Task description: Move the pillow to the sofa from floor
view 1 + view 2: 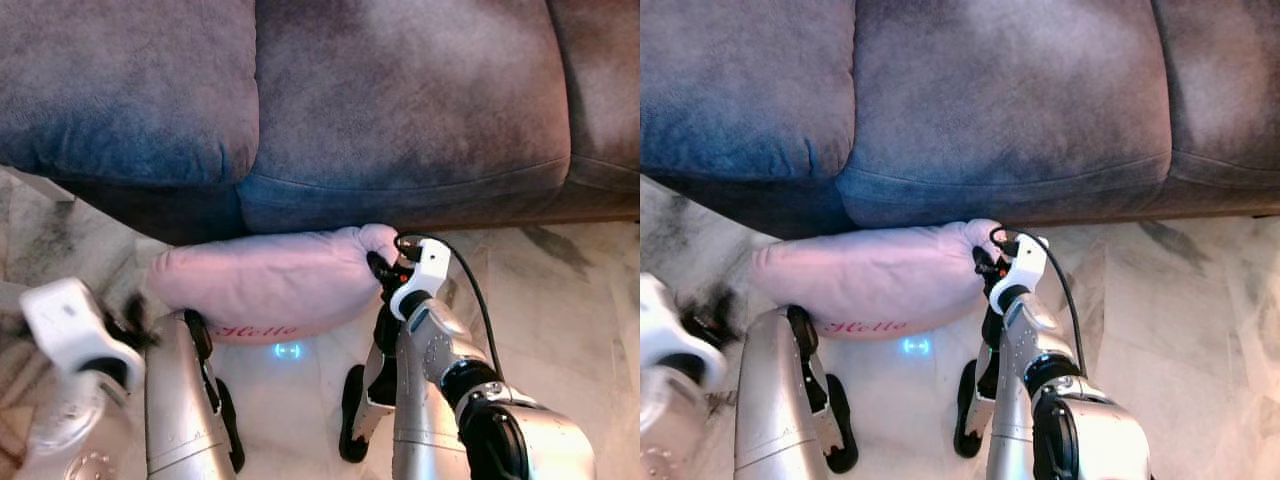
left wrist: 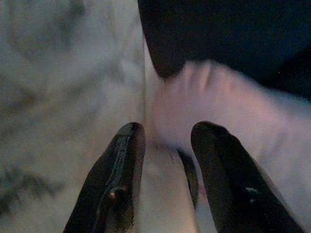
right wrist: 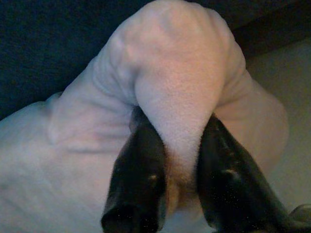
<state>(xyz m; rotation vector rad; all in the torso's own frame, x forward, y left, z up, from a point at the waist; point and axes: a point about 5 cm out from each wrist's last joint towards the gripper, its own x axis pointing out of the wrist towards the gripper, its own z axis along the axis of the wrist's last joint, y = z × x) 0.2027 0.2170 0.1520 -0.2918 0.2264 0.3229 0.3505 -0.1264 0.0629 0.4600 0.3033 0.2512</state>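
Observation:
A pink pillow [image 1: 265, 280] with red "Hello" lettering lies on the marble floor, pressed against the base of the dark blue-grey sofa [image 1: 400, 90]. My right gripper [image 3: 177, 121] is shut on the pillow's right corner, and the plush fabric [image 3: 180, 87] bulges up between its black fingers. That same gripper [image 1: 383, 270] sits just below the sofa's front edge. My left gripper [image 2: 170, 128] is open beside the pillow's left end [image 2: 228, 111], with its fingers apart and not touching it. It looks blurred.
The sofa's two seat cushions meet at a seam [image 1: 255, 120] above the pillow. Marble floor [image 1: 560, 300] stretches to the right. My own silver legs and black feet [image 1: 352, 415] stand right under the pillow, by a small blue light spot [image 1: 287, 351].

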